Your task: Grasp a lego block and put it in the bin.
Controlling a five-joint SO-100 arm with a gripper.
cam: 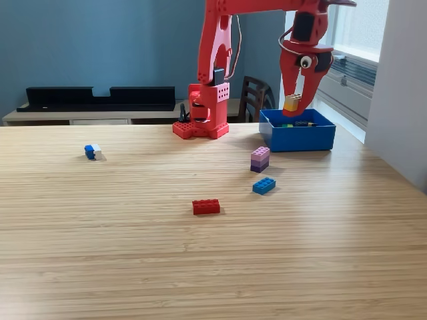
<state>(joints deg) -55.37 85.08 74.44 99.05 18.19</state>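
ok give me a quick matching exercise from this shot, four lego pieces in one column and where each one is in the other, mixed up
Things:
1. yellow block
2. red block
3. purple stack
4. blue and white piece

Places:
A. alone on the table at the exterior view's left
B. held in the gripper above the bin
C. nearest the camera, mid-table
D. on the table just in front of the bin, beside a blue block

Pairs: 1-B, 2-C, 3-D, 4-A

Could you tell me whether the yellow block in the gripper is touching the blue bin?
Apart: the exterior view shows the yellow block held above the bin.
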